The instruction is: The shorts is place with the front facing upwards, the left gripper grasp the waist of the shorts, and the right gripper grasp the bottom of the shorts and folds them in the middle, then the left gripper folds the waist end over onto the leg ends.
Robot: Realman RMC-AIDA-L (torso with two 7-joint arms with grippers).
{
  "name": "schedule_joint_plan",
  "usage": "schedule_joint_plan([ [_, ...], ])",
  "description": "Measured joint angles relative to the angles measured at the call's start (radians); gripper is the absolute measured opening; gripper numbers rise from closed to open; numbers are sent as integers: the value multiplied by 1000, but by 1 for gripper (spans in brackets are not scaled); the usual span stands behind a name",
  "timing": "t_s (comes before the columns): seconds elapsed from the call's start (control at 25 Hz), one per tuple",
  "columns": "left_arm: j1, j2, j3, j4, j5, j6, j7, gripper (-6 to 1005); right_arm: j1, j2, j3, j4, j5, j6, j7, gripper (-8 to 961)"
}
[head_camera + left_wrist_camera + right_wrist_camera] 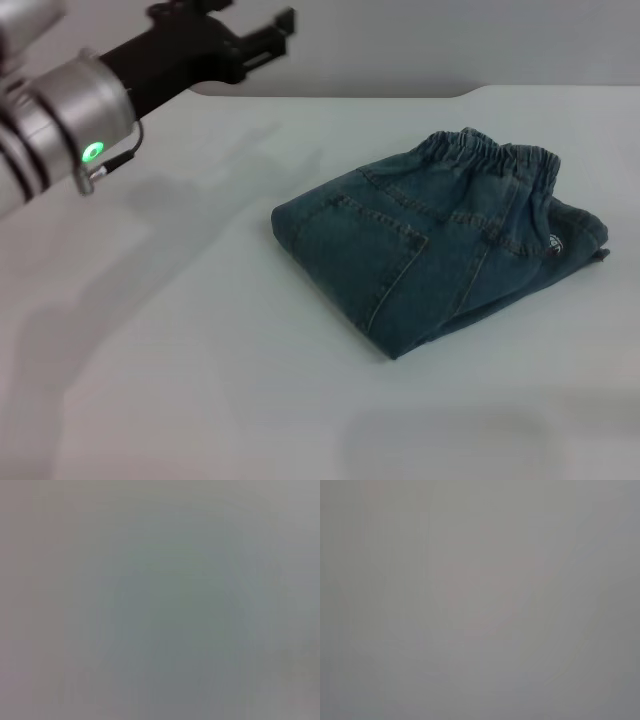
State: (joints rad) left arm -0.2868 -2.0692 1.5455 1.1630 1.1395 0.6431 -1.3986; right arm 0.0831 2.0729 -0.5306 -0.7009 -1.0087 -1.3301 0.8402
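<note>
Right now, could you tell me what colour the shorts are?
Blue denim; the shorts show best in the head view.

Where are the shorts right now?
In the head view, the shorts lie folded on the white table, right of centre, well apart from the left end effector raised at the far left.

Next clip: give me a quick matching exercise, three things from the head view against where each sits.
Things:
1. shorts
2. waist of the shorts
3. left gripper

Places:
A. raised above the table's far left, holding nothing
B. far edge of the bundle, lying on top
C. folded on the table, right of centre

Pairs: 1-C, 2-B, 3-A
</note>
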Motion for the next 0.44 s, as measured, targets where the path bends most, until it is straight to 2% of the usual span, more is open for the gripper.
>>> schedule_joint_plan([
  [0.08,15,0,-1,-104,-255,81,202,816,12,-1,17,88,85,-51,-152,419],
  [0.12,18,-1,-1,-192,-410,164,328,816,16,0,20,119,117,-68,-201,419],
  [0.16,8,-1,-1,-337,-615,306,473,816,21,1,21,151,156,-87,-255,419],
  [0.2,8,-1,-1,-337,-615,306,473,816,25,2,22,179,187,-97,-281,419],
  [0.32,-27,-4,2,-595,-873,523,637,816,45,3,31,276,307,-131,-343,419],
  [0.44,-52,-5,3,-752,-1020,650,724,816,71,2,37,375,416,-164,-400,419],
])
